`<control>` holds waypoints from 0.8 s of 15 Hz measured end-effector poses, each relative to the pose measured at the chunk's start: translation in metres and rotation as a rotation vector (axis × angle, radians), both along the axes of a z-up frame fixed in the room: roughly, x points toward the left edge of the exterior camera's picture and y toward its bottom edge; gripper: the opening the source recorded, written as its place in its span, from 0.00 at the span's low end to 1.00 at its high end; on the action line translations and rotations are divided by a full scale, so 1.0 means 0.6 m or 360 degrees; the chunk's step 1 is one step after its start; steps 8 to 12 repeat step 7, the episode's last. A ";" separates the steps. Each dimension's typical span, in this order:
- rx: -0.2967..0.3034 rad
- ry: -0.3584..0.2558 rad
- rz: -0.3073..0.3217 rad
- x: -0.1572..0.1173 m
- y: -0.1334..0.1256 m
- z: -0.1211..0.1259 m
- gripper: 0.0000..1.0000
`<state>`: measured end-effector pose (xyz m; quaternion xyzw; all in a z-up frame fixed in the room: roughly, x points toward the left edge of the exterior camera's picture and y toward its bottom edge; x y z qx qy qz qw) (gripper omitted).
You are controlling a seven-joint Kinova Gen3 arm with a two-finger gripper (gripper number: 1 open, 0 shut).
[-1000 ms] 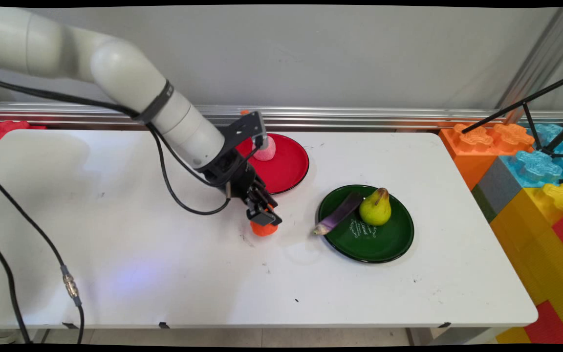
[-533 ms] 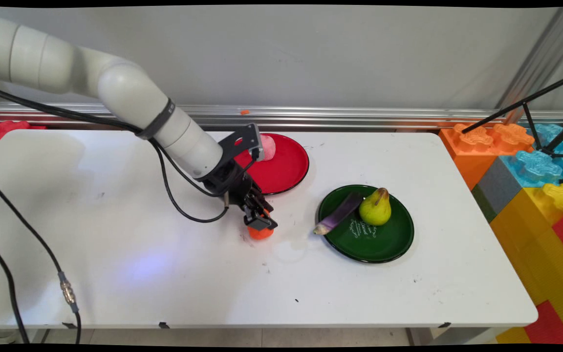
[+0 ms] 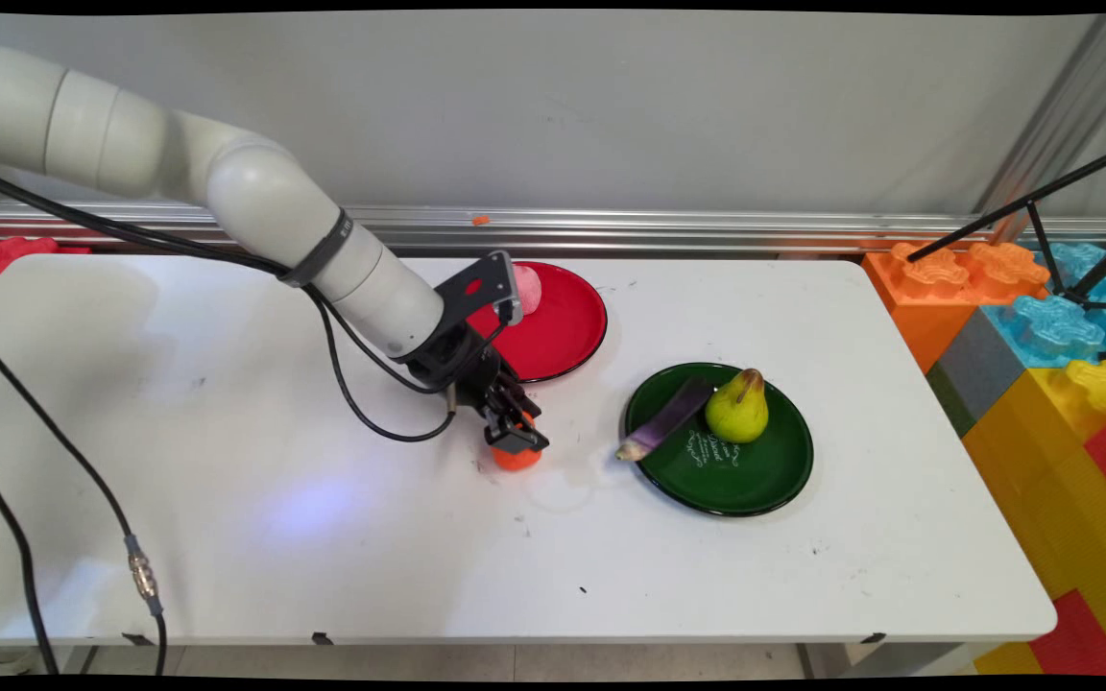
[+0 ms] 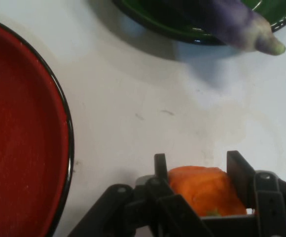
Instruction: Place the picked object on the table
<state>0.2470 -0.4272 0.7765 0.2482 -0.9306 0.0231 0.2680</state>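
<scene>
**Orange piece held between black fingers on the white counter**

Orange and rounded, a small carrot-like piece (image 3: pixel 516 458) is seen on the white counter (image 3: pixel 323 537), just near of the round red plate (image 3: pixel 567 331) and well left of the round green plate (image 3: pixel 745 480). The black two-finger gripper (image 3: pixel 517 437) is lowered onto it from the upper left, and the piece is clasped between the fingers (image 4: pixel 240 170), one pressed to each of its sides, as shown in the hand view, where the orange piece (image 4: pixel 207 190) fills the gap between them. Whether the piece is resting on the counter or raised a little off it cannot be told.

On the far part of the red plate a pale pink rounded item (image 3: pixel 526 288) is partly hidden behind the black bracket on the arm's wrist. On the green plate a yellow-green pear (image 3: pixel 737 408) stands upright with its stem up, and a slim purple eggplant (image 3: pixel 663 420) lies just beside it to the left, its pale tip reaching over the plate's left rim towards the gripper. White lettering is visible on the green plate near the pear.

To the right of the counter, large plastic building blocks (image 3: pixel 1043 355) in orange, blue, yellow and red are stacked. Black cables (image 3: pixel 361 403) hang from the arm over the counter's left part.
</scene>
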 end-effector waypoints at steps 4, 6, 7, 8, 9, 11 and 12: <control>-0.0013 0.0003 -0.0012 -0.001 -0.003 -0.007 1.00; -0.0013 0.0002 -0.0014 -0.001 -0.004 -0.009 1.00; -0.0010 0.0003 -0.0015 -0.002 -0.004 -0.010 1.00; -0.0010 0.0003 -0.0015 -0.002 -0.004 -0.010 1.00; -0.0010 0.0003 -0.0015 -0.002 -0.004 -0.010 1.00; -0.0010 0.0003 -0.0015 -0.002 -0.004 -0.010 1.00; -0.0010 0.0003 -0.0015 -0.002 -0.004 -0.010 1.00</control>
